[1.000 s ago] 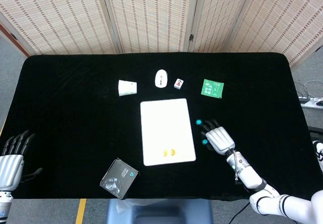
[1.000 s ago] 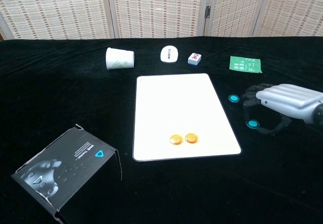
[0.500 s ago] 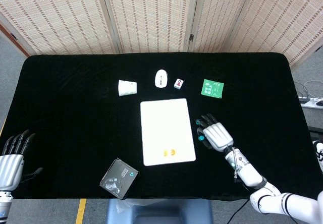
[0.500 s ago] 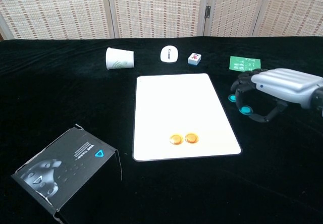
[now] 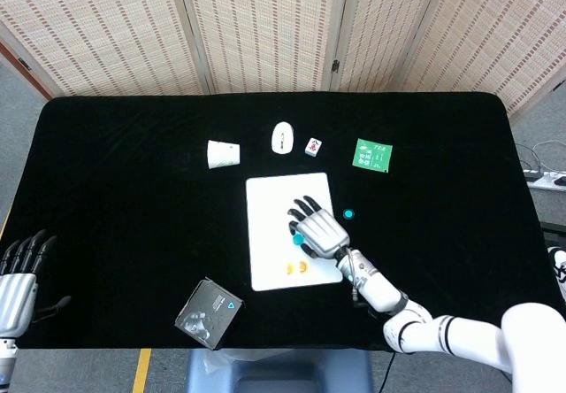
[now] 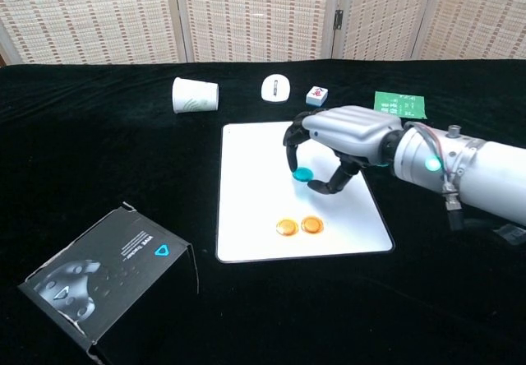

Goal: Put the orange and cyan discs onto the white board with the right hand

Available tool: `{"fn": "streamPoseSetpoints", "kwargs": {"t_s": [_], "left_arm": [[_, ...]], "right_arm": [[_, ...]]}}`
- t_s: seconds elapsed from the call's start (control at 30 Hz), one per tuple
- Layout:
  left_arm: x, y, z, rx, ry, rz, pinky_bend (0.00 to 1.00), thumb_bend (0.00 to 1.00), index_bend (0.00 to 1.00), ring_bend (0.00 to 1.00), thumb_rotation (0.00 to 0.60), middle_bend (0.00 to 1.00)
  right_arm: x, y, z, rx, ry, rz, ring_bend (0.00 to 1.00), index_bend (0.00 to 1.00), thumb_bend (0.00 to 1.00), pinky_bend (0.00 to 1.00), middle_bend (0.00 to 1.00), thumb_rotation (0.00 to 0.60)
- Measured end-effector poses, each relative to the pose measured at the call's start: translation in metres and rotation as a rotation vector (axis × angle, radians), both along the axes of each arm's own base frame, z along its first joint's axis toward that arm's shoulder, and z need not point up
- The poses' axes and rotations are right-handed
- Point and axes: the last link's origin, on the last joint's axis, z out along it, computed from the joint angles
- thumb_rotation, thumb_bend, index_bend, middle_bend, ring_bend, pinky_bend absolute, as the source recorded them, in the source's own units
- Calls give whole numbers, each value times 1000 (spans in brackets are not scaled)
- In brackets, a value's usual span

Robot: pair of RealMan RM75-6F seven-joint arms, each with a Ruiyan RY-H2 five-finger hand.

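Observation:
The white board (image 5: 270, 205) (image 6: 255, 176) lies mid-table with two orange discs (image 5: 297, 268) (image 6: 299, 226) side by side near its front edge. My right hand (image 5: 318, 229) (image 6: 341, 139) hovers over the board and pinches a cyan disc (image 5: 298, 239) (image 6: 304, 173) between thumb and fingers. A second cyan disc (image 5: 348, 214) lies on the black cloth right of the board; the chest view hides it behind my hand. My left hand (image 5: 18, 278) stays at the table's front left edge, fingers apart, holding nothing.
Behind the board lie a tipped paper cup (image 5: 223, 153) (image 6: 195, 95), a white mouse (image 5: 282, 136) (image 6: 276, 87), a small tile (image 5: 313, 147) (image 6: 317, 95) and a green card (image 5: 372, 156) (image 6: 399, 103). A dark box (image 5: 209, 312) (image 6: 107, 279) sits front left.
My right hand picked one cyan disc off the cloth and carried it left, from beside the board to above it. The left hand has not moved.

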Motion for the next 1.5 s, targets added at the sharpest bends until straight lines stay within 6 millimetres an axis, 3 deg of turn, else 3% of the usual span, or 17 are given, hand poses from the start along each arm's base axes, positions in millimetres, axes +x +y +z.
{"fn": "streamPoseSetpoints", "kwargs": {"t_s": [0.23, 0.47, 0.6, 0.73, 0.87, 1.0, 1.27, 1.5], "left_arm": [[-5, -1, 0, 2, 0, 12, 0, 163, 54, 12, 600, 0], [-8, -1, 0, 2, -1, 21, 0, 163, 48, 12, 600, 0], [-8, -1, -1, 0, -1, 18, 0, 163, 46, 12, 600, 0], [-8, 0, -1, -1, -1, 15, 0, 163, 45, 12, 600, 0], [-7, 1, -1, -4, -2, 10, 0, 163, 45, 12, 600, 0], [-4, 0, -3, -9, -6, 2, 0, 163, 44, 12, 600, 0], [1, 1, -3, -11, -1, -9, 0, 163, 44, 11, 600, 0], [3, 1, -3, -14, 3, -10, 0, 163, 43, 11, 600, 0]], "right_arm": [[13, -11, -13, -6, 28, 2, 36, 476, 455, 0, 186, 600], [19, -13, -21, 8, 44, 4, 25, 255, 455, 0, 171, 600], [15, -16, -14, -11, 35, -6, 24, 222, 455, 0, 164, 600], [2, -23, 1, -54, 34, -34, 24, 224, 455, 0, 164, 600], [-24, -31, 23, -110, 48, -90, 25, 309, 454, 0, 164, 600], [-53, -36, 37, -141, 79, -159, 24, 329, 455, 0, 165, 600], [-86, -43, 43, -158, 112, -238, 23, 356, 455, 0, 170, 600], [-93, -40, 35, -141, 122, -239, 22, 369, 455, 0, 174, 600]]}}
